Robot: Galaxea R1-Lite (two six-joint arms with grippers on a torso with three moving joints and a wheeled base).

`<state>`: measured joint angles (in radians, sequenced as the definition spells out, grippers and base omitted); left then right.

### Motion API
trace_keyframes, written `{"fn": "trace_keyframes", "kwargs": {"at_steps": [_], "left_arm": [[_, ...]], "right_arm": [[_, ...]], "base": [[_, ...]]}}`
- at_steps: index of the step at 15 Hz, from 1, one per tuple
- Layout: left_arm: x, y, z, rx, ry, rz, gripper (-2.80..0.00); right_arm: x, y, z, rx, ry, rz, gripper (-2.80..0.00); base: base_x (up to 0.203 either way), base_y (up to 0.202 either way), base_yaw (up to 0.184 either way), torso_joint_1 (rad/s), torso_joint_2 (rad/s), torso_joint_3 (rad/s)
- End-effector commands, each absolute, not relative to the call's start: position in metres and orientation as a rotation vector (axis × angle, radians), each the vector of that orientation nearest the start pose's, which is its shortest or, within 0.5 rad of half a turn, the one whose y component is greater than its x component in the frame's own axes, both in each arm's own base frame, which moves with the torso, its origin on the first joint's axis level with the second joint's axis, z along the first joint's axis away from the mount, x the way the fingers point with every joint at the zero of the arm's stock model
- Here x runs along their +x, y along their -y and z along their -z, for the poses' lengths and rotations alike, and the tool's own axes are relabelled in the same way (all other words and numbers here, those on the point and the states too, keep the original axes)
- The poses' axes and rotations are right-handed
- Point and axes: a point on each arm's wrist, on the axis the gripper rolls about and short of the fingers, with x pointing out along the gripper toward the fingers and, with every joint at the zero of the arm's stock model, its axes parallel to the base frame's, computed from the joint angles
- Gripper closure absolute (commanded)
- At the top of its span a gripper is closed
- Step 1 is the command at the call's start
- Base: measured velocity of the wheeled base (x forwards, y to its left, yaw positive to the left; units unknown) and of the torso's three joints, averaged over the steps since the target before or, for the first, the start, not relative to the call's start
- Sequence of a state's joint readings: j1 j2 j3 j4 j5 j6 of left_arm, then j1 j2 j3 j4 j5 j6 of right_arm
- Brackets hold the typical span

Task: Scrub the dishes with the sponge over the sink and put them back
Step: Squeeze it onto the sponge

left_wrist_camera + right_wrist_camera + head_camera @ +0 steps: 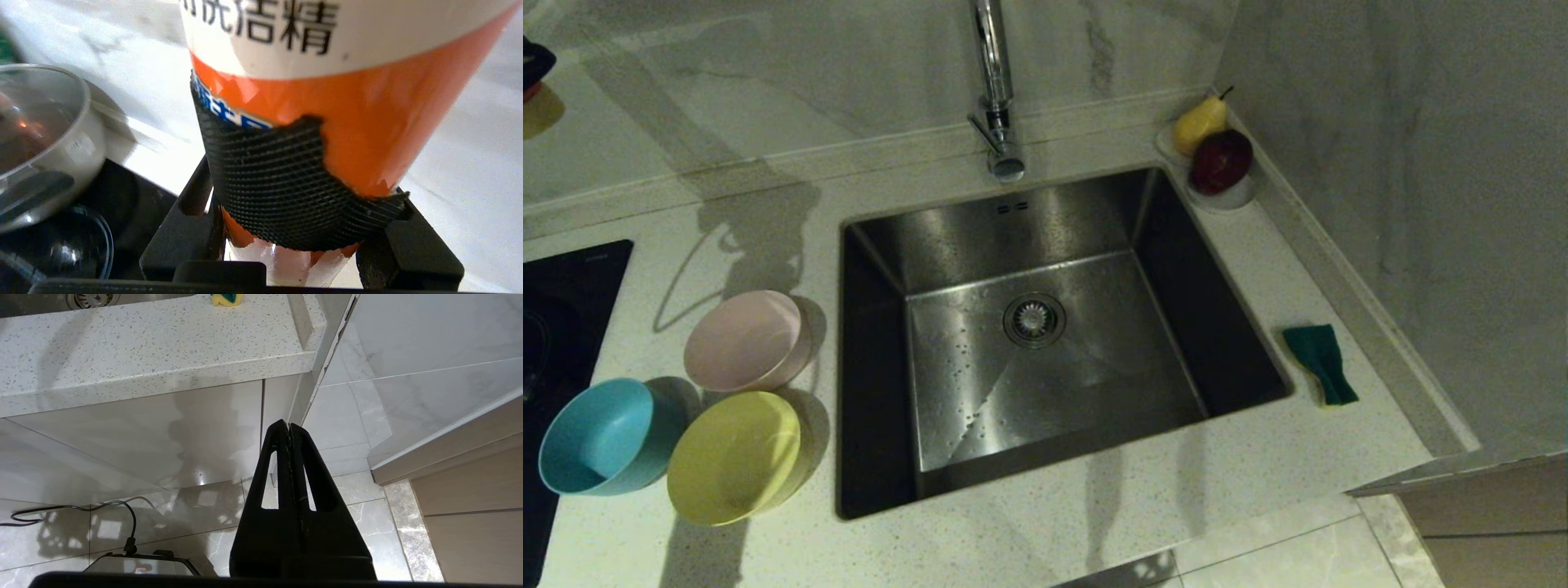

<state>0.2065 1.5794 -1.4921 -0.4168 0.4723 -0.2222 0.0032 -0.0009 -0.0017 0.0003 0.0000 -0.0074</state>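
The bowls sit on the bench to the left of the sink (1045,343), and you can see all three from the head view. The pink bowl (745,340) is nearest the back. The yellow bowl (737,457) is in front of it, close to the sink edge. The blue bowl (600,437) is just beside the yellow one, on the far left. All three stand upright.

The sponge (1321,362) lies on the bench to the right of the sink, green side up. The tap (995,90) stands behind the sink. In the back right corner a small white dish (1232,196) holds a yellow pear (1199,124) and a red apple (1222,160).

Your left claw (286,228) is grasping a bottle (327,81). The bottle is orange and white with black writing, and a black mesh patch is stuck on it. The claw fingers (179,228) press on both sides of the bottle. Near it you can see a glass lid (41,122) over a dark stove top (122,204).

Your right claw (289,426) is clenched tight with nothing in it. It hangs in front of the cupboard, higher than the bench edge (163,371), pointing at the floor (204,522).
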Motion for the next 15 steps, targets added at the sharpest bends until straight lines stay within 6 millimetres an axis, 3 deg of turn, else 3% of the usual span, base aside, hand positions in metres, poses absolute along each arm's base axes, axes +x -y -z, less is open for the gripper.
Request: {"fn": "trace_keyframes", "kwargs": {"at_steps": [1,3,7,10,15], "left_arm": [[0.205,-0.029,-0.423,-0.281,0.429,-0.516,0.00],[0.171,-0.007,-0.428,-0.258,0.367,-0.421,0.00],[0.129,0.004,-0.432,-0.095,0.318,-0.302,0.00],[0.105,0.015,-0.422,0.045,0.270,-0.091,0.00],[0.093,0.026,-0.411,0.282,0.269,0.062,0.00]], "right_arm": [[-0.023,0.000,-0.076,-0.008,0.003,-0.005,0.00],[-0.023,0.000,-0.076,-0.008,0.003,-0.003,0.00],[-0.023,0.000,-0.076,-0.008,0.002,-0.005,0.00],[-0.023,0.000,-0.076,-0.008,0.002,-0.003,0.00],[-0.023,0.000,-0.076,-0.008,0.002,-0.005,0.00]], "base": [[0.000,0.000,0.000,0.000,0.00,0.000],[0.000,0.000,0.000,0.000,0.00,0.000],[0.000,0.000,0.000,0.000,0.00,0.000],[0.000,0.000,0.000,0.000,0.00,0.000],[0.000,0.000,0.000,0.000,0.00,0.000]]}}
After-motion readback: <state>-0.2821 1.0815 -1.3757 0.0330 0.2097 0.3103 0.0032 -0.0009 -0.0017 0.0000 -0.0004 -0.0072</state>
